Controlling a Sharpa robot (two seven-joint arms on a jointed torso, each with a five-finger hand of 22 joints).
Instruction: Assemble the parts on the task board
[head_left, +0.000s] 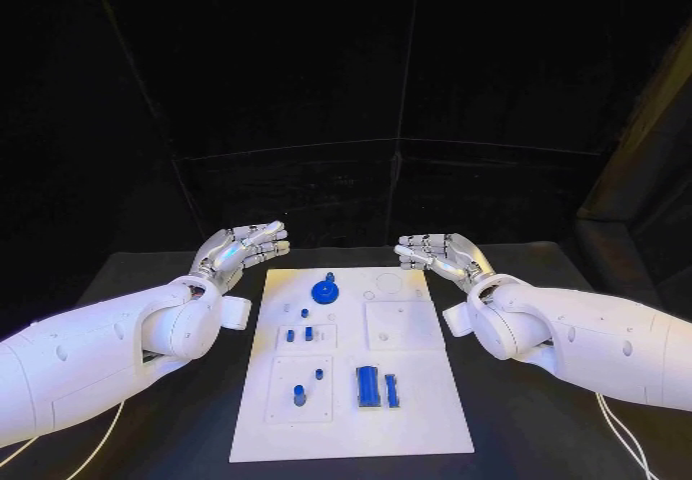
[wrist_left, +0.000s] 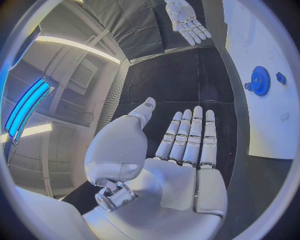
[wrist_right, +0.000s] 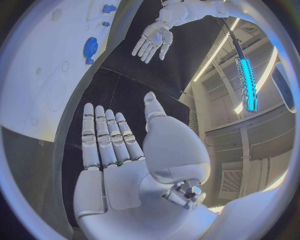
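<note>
The white task board (head_left: 418, 410) lies in the middle of the black table. A blue gear (head_left: 326, 292) sits near its far end, small blue pegs (head_left: 297, 334) stand at mid-board, and two long blue blocks (head_left: 378, 386) lie toward the near end beside another peg (head_left: 300, 394). My left hand (head_left: 242, 248) hovers past the board's far left corner, fingers straight and apart, holding nothing. My right hand (head_left: 441, 253) hovers past the far right corner, likewise flat and empty. The left wrist view shows the left hand (wrist_left: 181, 150), the gear (wrist_left: 260, 80) and the right hand (wrist_left: 187, 20).
Bare black tabletop (head_left: 144, 290) flanks the board on both sides. A black curtain backs the table. The right wrist view shows the right hand (wrist_right: 119, 150), the left hand (wrist_right: 153, 37), the gear (wrist_right: 90, 47) and the board (wrist_right: 44, 75).
</note>
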